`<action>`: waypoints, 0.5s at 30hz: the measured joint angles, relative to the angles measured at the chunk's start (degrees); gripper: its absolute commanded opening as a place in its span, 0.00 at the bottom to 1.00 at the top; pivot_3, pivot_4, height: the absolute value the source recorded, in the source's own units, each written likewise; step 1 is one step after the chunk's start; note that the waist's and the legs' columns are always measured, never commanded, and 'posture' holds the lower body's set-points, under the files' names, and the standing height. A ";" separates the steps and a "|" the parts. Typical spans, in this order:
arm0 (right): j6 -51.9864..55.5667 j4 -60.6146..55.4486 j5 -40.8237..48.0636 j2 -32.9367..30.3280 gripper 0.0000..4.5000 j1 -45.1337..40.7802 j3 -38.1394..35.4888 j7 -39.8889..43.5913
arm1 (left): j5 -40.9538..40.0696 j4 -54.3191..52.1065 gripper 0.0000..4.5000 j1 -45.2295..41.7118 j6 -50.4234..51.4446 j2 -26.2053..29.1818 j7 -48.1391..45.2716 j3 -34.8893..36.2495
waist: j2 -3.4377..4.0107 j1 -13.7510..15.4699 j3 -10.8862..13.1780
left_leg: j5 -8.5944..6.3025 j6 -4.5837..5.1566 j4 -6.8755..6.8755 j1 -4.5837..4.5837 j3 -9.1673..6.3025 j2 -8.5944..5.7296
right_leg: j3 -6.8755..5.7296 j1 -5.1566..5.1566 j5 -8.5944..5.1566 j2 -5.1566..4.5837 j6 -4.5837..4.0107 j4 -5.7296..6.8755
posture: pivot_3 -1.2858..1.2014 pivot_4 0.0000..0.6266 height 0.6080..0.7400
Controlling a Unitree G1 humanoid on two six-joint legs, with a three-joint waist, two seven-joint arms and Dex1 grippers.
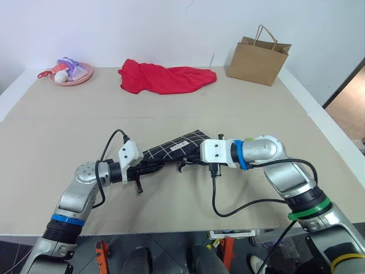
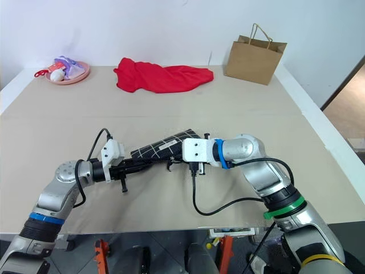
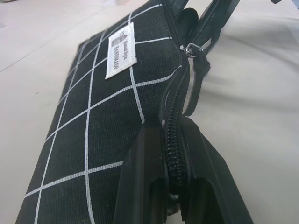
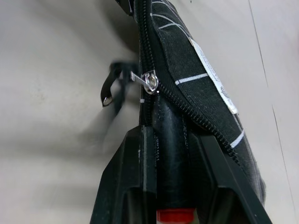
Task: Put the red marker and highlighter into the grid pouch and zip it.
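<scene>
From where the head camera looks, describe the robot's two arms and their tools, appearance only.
Both arms are silver-grey metal with black joints. The left arm has a blue ring; the right arm has blue, green and yellow rings. White housings sit at both wrists, with black cables looping off them. The left tool and right tool each have two black fingers.

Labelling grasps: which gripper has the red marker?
The right gripper: the red marker sits between its fingers, dark end at the zipper of the grid pouch. The left gripper clamps only the pouch's zipper edge.

Beige-covered table (image 1: 68, 142) against a white wall (image 1: 142, 25) (evenly lit), wood floor (image 1: 351, 105) beside.
</scene>
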 measured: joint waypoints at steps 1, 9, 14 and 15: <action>-0.12 0.00 0.25 0.37 0.59 0.00 0.00 0.33 | -0.01 0.00 0.00 -0.25 0.00 -0.17 -0.01 -0.01 | 0.00 0.15 0.00 | 0.00 0.00 0.00 0.00 -0.01 0.00 | -0.02 0.00 0.00 0.01 0.00 0.00 | 0.52 0.24 1.00; -0.81 0.83 1.58 -2.41 0.73 0.01 -3.22 0.51 | -0.14 -0.12 0.00 -0.40 -0.05 -0.33 0.12 -0.01 | 0.00 0.46 0.00 | 0.00 0.00 0.01 0.00 0.00 0.01 | -0.01 -0.01 0.00 0.01 0.00 0.01 | 0.52 0.24 1.00; 5.33 -1.55 11.96 -8.13 0.73 2.78 -17.28 2.56 | -0.64 -0.60 0.00 -0.16 0.21 -0.80 0.44 -0.02 | 0.00 0.70 0.00 | -0.01 0.01 -0.01 0.00 -0.02 0.01 | -0.02 0.01 0.00 0.01 -0.07 0.00 | 0.52 0.24 1.00; 6.74 -2.27 14.55 -10.20 0.73 5.02 -21.46 3.15 | -0.91 -0.72 0.00 0.06 0.28 -0.83 0.49 0.04 | 0.00 0.76 0.00 | -0.01 0.02 -0.02 0.00 -0.03 0.00 | -0.03 0.02 -0.01 0.00 -0.08 0.00 | 0.52 0.24 1.00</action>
